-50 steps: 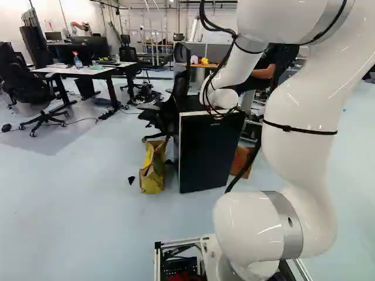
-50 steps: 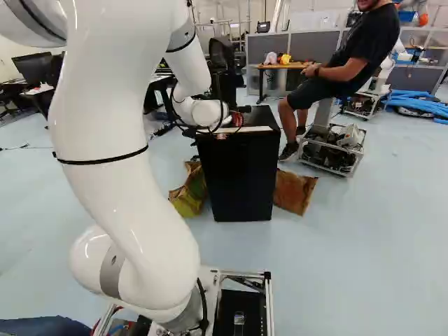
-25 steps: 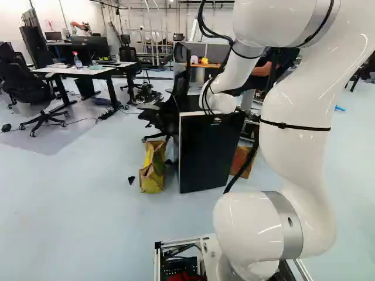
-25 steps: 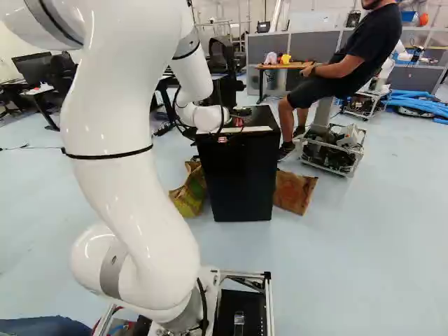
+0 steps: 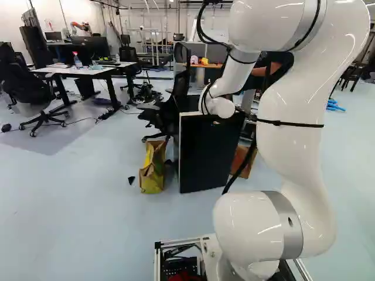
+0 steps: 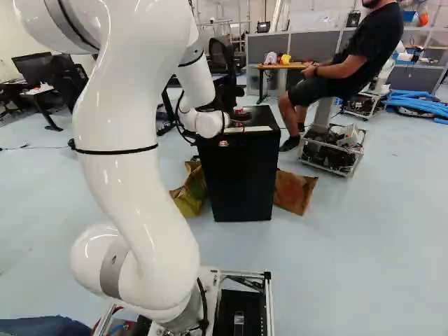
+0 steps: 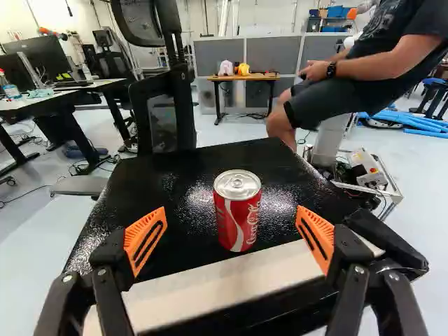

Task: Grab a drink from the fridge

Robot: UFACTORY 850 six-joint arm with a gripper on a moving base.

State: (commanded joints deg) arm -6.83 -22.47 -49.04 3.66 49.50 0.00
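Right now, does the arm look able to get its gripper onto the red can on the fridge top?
Probably yes: the gripper is open and lined up with the red can, which stands upright on the black fridge, a little ahead of the fingers, with nothing visible in the way.

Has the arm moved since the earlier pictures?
Yes: in the right base view, the upper arm has shifted right against the fridge.
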